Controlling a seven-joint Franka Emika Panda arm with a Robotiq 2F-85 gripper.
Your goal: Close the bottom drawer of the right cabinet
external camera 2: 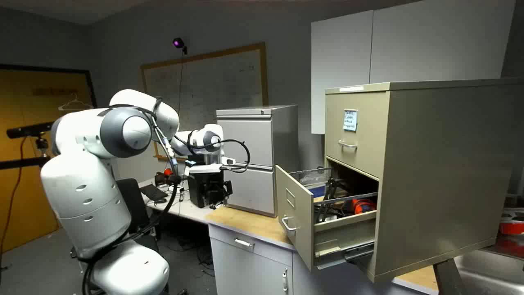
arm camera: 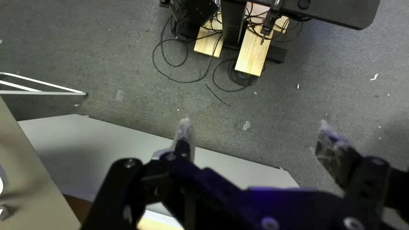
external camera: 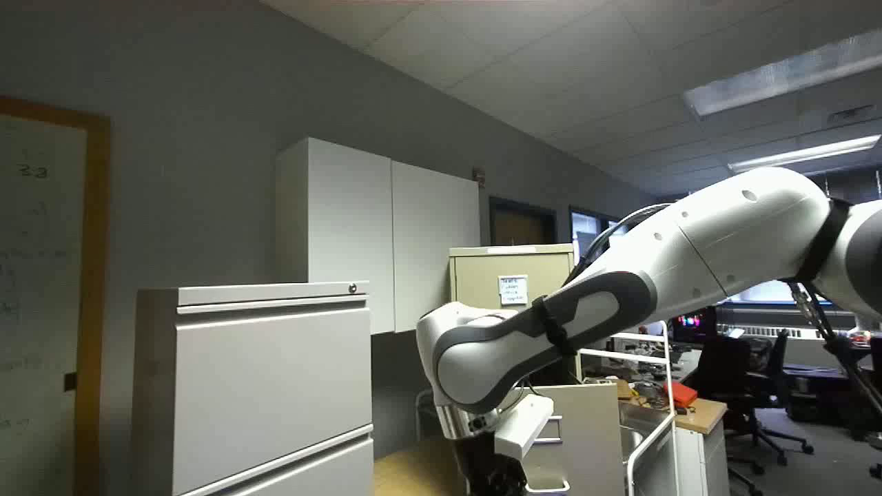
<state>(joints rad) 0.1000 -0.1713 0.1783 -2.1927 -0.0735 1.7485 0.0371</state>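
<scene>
Nearest the wrist camera is our gripper (arm camera: 255,126), its fingers (arm camera: 332,153) standing wide apart, with nothing held between them. The bottom drawer (external camera 2: 303,221) of the right cabinet (external camera 2: 438,172) juts well out of that cabinet's front, under the top drawer (external camera 2: 364,133), which sits flush. Out before the right cabinet our gripper hangs near the drawer's outer face but apart from it; we see no contact.

As we judge it, little or none of the closing is done: the drawer's inside lies bare to view, with a red-orange item (external camera 2: 364,206) near the right cabinet's opening and a dark upright object (external camera 2: 332,189) rising above the drawer's side rail. Whether the drawer is at the end of its travel we cannot tell. So the push itself is left. We likely need to bring the gripper flat against that front and press toward the right cabinet until both drawer fronts line up, perhaps drawing the fingers together first. The dark upright object could catch on the cabinet's edge. Apart from the right cabinet, a pale grey cabinet (external camera 2: 245,139) stands with its drawers fully in; it asks nothing of us.
</scene>
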